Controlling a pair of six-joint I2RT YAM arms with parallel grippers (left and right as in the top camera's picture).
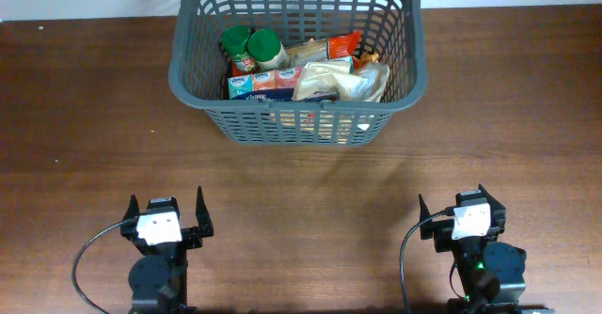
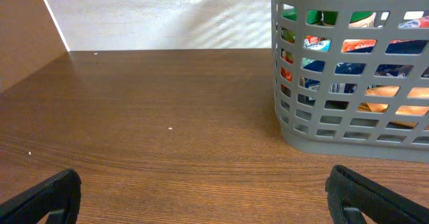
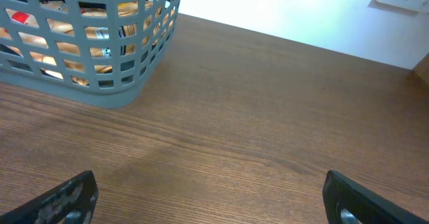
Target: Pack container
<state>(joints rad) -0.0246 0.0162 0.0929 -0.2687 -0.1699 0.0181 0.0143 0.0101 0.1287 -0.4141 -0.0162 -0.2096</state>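
While jaws on both sides stand wide apart, empty: basket well ahead, forward-right of left gripper, forward-left of right gripper; long axis crosswise; left looks marginally nearer.

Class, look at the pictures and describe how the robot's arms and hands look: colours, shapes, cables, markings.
Both arms are black, each with a white rectangular block at the wrist. The left hand and right hand have two dark tapering fingers each. A thin black cable loops beside each arm. A small green light glows on the right arm. No readable markings.
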